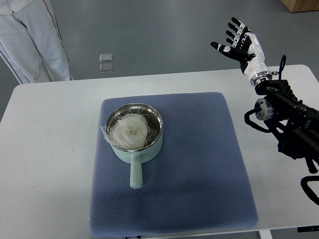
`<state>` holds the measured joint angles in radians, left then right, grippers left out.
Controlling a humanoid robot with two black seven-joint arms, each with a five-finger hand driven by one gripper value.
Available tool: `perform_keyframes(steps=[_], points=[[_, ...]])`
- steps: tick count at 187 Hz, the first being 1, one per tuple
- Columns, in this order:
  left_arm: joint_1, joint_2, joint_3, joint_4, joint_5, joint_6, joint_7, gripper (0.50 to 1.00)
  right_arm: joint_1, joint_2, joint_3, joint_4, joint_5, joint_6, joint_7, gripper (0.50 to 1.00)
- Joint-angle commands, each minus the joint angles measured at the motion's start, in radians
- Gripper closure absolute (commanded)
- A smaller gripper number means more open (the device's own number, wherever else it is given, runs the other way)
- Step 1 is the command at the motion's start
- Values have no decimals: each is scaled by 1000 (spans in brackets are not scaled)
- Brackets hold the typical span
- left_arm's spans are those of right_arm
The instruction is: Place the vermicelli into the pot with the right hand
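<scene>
Only the legs of a person [32,40] in pale trousers were visible at the upper left, the rest being cut off by the top edge of the picture, and the left arm of the robot did not appear at all. The lower part of the right arm ran out of the picture at the right edge, so its dark metal links and cables were seen only in part. The right hand [240,42] was raised beyond the far right corner of the white table [45,149], well apart from the pot [134,134]; its black and white fingers [234,34] were spread and held nothing. The vermicelli [130,129] lay inside the pot as a loose round nest of thin pale threads, some threads hanging over the left rim. The pot was round, shiny steel inside and pale green outside, with a short straight handle pointing toward the near edge. It stood on a blue square mat [199,164] of woven, dotted texture. Two small clear squares [105,62] on the grey floor were hard to identify
</scene>
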<state>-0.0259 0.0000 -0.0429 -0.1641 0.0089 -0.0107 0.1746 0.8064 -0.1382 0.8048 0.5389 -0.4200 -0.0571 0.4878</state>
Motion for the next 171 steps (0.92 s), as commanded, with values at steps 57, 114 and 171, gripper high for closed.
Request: perform_keyframes(steps=[57, 114, 171], points=[[0, 0, 0, 0, -1, 0, 0, 500, -69, 5, -21, -20, 214, 267, -71, 576], [-2, 0, 0, 0, 0, 0, 0, 500, -78, 2, -16, -24, 213, 227, -57, 572], [0, 0, 0, 0, 0, 0, 0, 500, -85, 3, -12, -24, 213, 201, -40, 570]])
